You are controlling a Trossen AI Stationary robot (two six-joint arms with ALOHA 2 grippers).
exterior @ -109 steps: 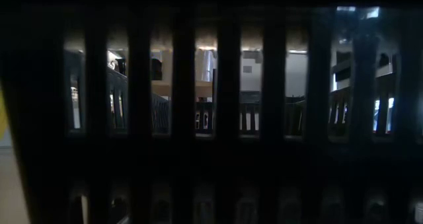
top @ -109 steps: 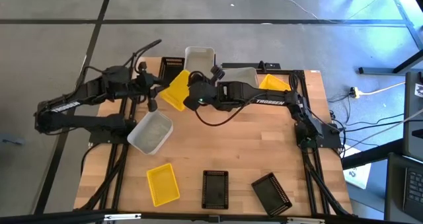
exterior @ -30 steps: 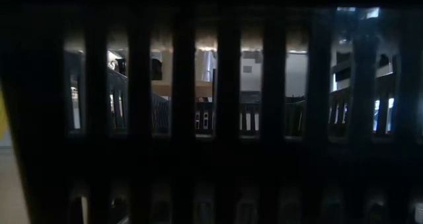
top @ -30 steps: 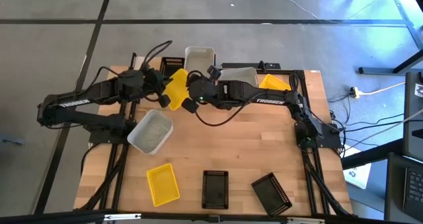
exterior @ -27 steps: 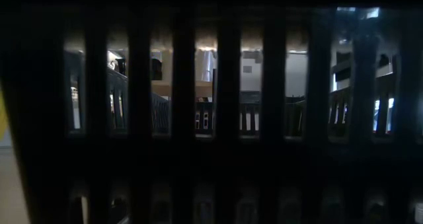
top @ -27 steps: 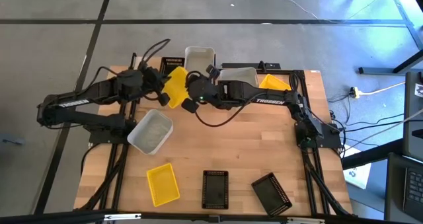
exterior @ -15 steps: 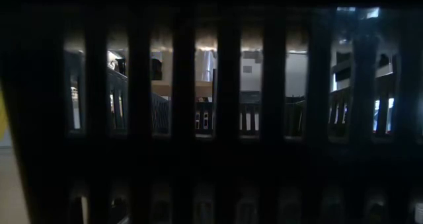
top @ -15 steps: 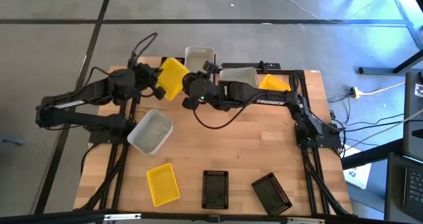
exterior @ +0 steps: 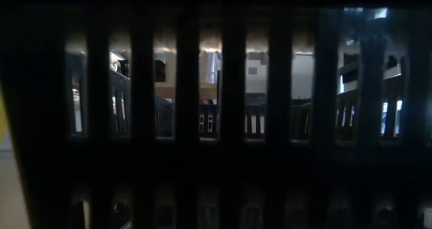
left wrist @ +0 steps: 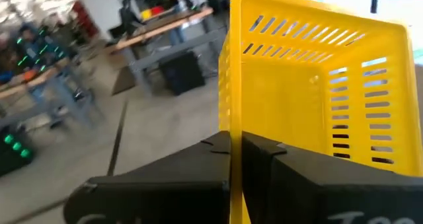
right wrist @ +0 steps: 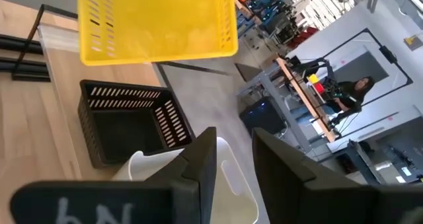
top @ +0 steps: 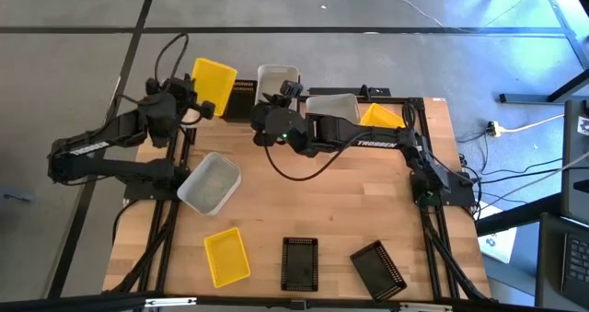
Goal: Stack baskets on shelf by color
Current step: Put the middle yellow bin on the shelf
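**Held item.** Yellow basket point(top: 213, 80), raised above the far-left corner of the table, tilted, its open side turned toward the left wrist camera. The left gripper point(left wrist: 236, 151) is clamped tight on one side wall of it, a finger on either face of the wall.

**Right gripper** point(right wrist: 231, 154). Fingers parted, nothing between them; it hangs over the far edge, above the white basket point(top: 278, 76) and beside the black basket point(top: 241, 93).

**Shelf** point(top: 419, 105), far side of the table, thin black rails. On or at it, left to right: the black basket, the white basket, a translucent grey basket point(top: 333, 106), and a second yellow basket point(top: 380, 115) at the far right. Whether any of these is nested in another cannot be told.

**Loose on the tabletop.** One translucent basket point(top: 209, 183) at the left middle, turned askew; a yellow basket point(top: 226, 256) at the near left; two black baskets at the near edge, one at centre point(top: 299, 262) and one to its right point(top: 378, 268).

**Low view.** Blocked by a dark slotted basket wall close to the lens; adds nothing usable.

**Progress, as judged.** Early to middle. One basket of each colour appears to sit at the far side. Five are left: the held yellow one still needs placing, and the four loose ones need collecting and sorting.
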